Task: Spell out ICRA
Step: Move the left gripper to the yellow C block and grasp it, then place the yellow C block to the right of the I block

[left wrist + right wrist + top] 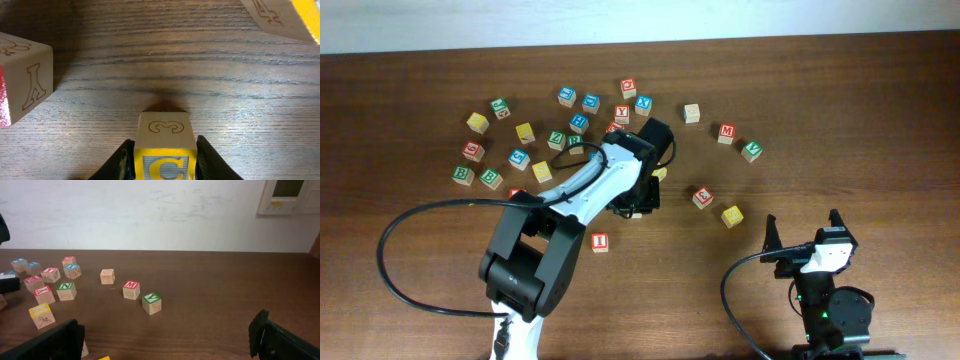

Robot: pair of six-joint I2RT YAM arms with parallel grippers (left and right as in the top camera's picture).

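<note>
left wrist: yellow c cube (165,147) sits square between the left gripper (165,157) jaws, near the tabletop (200,75) middle; jaws hug both sides, can't tell if clamped; right gripper (802,222) gapes wide, well apart

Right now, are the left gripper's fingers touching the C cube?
Cannot tell. Left wrist view: left gripper fingers flank the C cube closely; shadowed seams hide contact.

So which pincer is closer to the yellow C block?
Left. The left pincer has the C block between its fingers, snug against both sides. The right pincer sits open and empty, far off to the block's right.
</note>
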